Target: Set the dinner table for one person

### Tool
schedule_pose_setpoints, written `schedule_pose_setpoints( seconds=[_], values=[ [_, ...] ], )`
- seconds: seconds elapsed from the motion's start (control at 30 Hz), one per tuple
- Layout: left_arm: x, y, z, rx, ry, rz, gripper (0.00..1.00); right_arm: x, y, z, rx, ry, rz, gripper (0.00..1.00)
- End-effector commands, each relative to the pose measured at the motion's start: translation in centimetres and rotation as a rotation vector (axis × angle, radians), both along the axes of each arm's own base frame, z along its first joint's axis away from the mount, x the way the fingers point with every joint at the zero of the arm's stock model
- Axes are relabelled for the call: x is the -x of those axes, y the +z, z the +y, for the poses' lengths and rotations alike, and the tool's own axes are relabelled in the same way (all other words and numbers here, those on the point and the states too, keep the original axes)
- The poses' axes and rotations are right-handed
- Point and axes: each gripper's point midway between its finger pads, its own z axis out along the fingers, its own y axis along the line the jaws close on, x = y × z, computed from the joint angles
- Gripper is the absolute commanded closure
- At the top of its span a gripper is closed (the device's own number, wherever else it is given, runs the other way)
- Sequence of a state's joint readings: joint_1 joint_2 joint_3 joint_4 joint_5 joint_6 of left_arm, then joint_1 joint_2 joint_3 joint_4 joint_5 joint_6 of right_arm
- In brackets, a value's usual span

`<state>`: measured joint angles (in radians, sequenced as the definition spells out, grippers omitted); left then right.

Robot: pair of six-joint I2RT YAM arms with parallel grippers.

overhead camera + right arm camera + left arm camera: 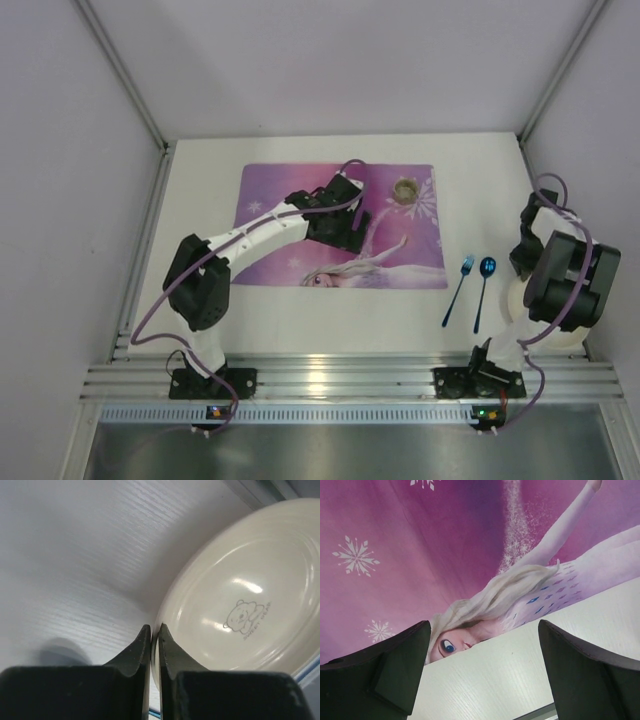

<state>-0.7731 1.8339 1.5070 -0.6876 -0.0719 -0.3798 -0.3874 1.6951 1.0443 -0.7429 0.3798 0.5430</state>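
1. Dinner table [300, 320]: white tabletop with a silver rail along its near edge; it fills the enclosure floor and carries every item below.
2. Placemat [280, 200]: purple-pink print, lying flat at the table's centre, toward the far side.
3. Cup [405, 189]: small, standing on the placemat's far right part.
4. Fork [459, 290] and spoon [484, 285]: both blue, side by side on bare table just right of the placemat.
5. Plate [240, 580]: cream with a bear motif, at the near right of the table, right of the spoon.
6. Left gripper [482, 635]: released, jaws wide apart, nothing between them, above the placemat's near edge.
7. Right gripper [154, 629]: clenched on the plate's rim, one finger on the table side and one over the plate.
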Motion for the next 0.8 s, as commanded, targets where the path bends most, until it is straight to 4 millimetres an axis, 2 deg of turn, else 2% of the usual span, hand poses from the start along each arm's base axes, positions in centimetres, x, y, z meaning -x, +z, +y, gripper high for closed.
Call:
schedule_pose_setpoints(
  seconds=[0.0,0.07,0.1,0.13,0.17,0.23,0.27,0.3,0.33,0.37,0.4,0.43,0.47,0.5,0.53,0.57,0.6,0.63,0.67,0.7,0.73,0.77],
  values=[
    [-1.1,2.2,-0.4,0.015,-0.005,-0.052,0.06,-5.6,6.0,0.2,0.079,0.059,-0.184,1.0],
    [-1.6,3.0,-0.3,0.02,0.015,-0.07,0.06,-6.8,9.5,1.7,0.112,0.106,-0.229,1.0],
    [-1.8,3.5,0.1,0.018,0.029,-0.08,0.06,-9.0,12.5,3.7,0.14,0.165,-0.298,1.0],
    [-2.4,4.0,0.6,0.023,0.052,-0.09,0.05,-9.3,14.0,5.3,0.144,0.201,-0.314,1.0],
    [-2.9,5.0,1.0,0.04,0.078,-0.109,0.05,-11.2,16.5,9.0,0.146,0.279,-0.388,1.0],
    [-4.0,6.1,2.8,0.051,0.136,-0.125,0.04,-11.9,18.5,13.4,0.15,0.368,-0.43,1.0],
    [-4.5,6.6,3.6,0.053,0.173,-0.137,0.02,-12.8,20.1,15.7,0.141,0.404,-0.483,1.0],
    [-4.7,7.6,4.6,0.058,0.201,-0.158,0.01,-13.0,20.8,20.2,0.11,0.493,-0.52,1.0],
    [-5.5,8.3,6.4,0.045,0.252,-0.177,0.01,-13.5,20.3,22.6,0.101,0.541,-0.512,1.0],
    [-5.6,8.5,7.4,0.039,0.281,-0.187,0.01,-14.3,21.7,25.2,0.082,0.584,-0.559,1.0],
    [-5.7,8.9,8.5,0.032,0.308,-0.197,0.01,-14.3,21.6,29.6,0.019,0.694,-0.575,1.0],
    [-6.0,10.2,10.4,0.034,0.36,-0.232,0.01,-15.0,20.0,32.3,-0.012,0.756,-0.552,1.0],
    [-5.6,9.7,11.7,0.02,0.398,-0.225,0.01,-16.2,21.2,35.2,-0.055,0.805,-0.617,1.0],
    [-5.6,11.0,13.5,0.032,0.449,-0.257,0.01,-15.6,20.8,39.0,-0.106,0.92,-0.612,1.0],
    [-5.4,11.2,14.7,0.021,0.486,-0.266,0.01,-16.2,18.6,41.0,-0.104,0.962,-0.568,1.0],
    [-4.6,10.4,15.8,0.009,0.522,-0.253,0.01,-16.9,19.9,43.0,-0.114,0.994,-0.61,1.0],
    [-4.4,10.5,17.0,0.008,0.555,-0.254,0.01,-16.6,19.4,44.8,-0.115,1.052,-0.589,1.0],
    [-3.3,10.7,17.9,0.01,0.57,-0.266,0.01,-17.3,16.6,46.1,-0.11,1.074,-0.531,1.0],
    [-2.7,10.8,18.4,0.013,0.581,-0.267,0.01,-18.0,17.7,47.7,-0.133,1.087,-0.572,1.0],
    [-2.2,10.6,18.8,0.011,0.587,-0.266,0.01,-17.9,16.9,48.9,-0.166,1.117,-0.551,1.0],
    [-1.3,10.1,19.3,-0.003,0.594,-0.257,0.01,-18.2,14.7,50.0,-0.185,1.131,-0.514,1.0],
    [-0.4,10.7,20.0,0.001,0.611,-0.269,0.01,-18.4,15.3,51.3,-0.215,1.147,-0.542,1.0]
  ],
)
